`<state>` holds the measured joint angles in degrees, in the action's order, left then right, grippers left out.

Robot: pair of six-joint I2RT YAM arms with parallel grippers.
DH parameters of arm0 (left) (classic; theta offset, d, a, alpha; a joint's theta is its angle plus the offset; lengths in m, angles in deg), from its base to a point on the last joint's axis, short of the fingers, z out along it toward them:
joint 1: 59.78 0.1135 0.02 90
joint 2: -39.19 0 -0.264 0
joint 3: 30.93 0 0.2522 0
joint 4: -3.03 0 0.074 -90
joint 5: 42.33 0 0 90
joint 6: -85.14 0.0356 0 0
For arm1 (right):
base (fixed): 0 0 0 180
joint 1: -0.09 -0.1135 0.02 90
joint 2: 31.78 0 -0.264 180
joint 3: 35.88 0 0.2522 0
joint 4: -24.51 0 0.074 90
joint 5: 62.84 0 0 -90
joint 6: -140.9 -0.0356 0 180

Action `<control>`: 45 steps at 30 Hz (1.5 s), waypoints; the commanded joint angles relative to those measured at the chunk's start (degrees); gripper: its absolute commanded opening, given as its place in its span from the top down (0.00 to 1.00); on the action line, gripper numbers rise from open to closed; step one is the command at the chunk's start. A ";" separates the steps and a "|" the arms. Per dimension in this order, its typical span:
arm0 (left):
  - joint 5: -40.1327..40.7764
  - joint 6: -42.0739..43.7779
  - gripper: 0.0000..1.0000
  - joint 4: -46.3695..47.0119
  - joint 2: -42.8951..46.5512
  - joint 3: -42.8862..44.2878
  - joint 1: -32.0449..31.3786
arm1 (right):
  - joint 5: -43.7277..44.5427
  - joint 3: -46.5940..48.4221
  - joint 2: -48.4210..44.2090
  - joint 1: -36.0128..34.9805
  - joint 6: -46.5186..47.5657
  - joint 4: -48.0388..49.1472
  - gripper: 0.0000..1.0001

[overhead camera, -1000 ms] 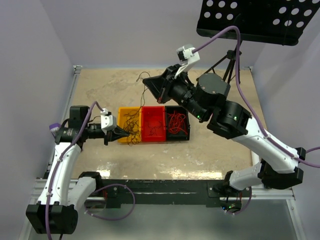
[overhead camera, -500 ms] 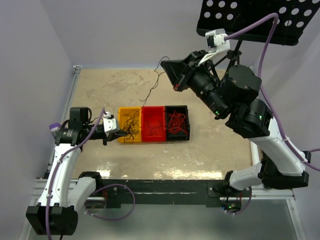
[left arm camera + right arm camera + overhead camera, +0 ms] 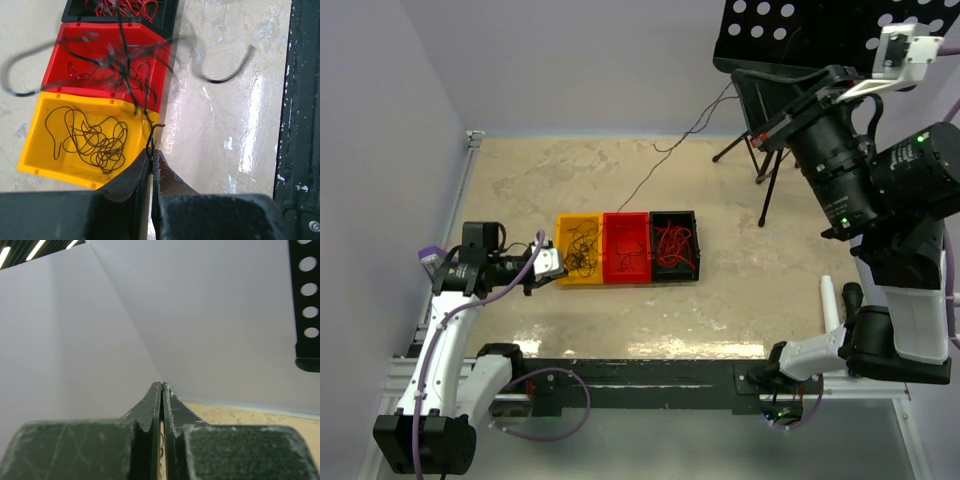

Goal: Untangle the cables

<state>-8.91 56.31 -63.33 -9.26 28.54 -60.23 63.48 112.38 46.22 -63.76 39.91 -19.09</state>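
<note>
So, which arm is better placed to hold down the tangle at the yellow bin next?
Left. The left gripper is at the yellow bin, pinching a dark cable from the tangle. The right gripper is raised far off, shut on the long black cable.

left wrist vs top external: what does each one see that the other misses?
Left wrist only: the left gripper pinching a thin dark cable at its tips, and a blurred tangle of cables hanging close to the lens.
Top external only: the right arm raised high, a long dark cable stretching from the bins up toward it, and the black stand.
Both: the yellow bin, red bin and black bin in a row, with dark curls in the yellow one and red cables in the black one.
</note>
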 commanded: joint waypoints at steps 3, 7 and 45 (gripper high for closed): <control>2.70 4.39 0.90 -3.56 -0.86 -0.98 0.18 | 9.02 -0.12 -4.25 0.13 4.65 6.64 1.00; 4.10 5.98 0.92 -4.88 -1.04 -1.42 0.10 | 11.06 1.12 -6.19 0.13 6.59 8.75 1.00; 48.22 30.68 1.00 6.01 6.79 -25.76 0.10 | 27.32 0.58 -19.73 -1.80 39.54 46.45 1.00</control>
<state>36.25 84.35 -59.63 -2.35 4.24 -60.23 89.42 111.27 27.23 -64.90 72.50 17.58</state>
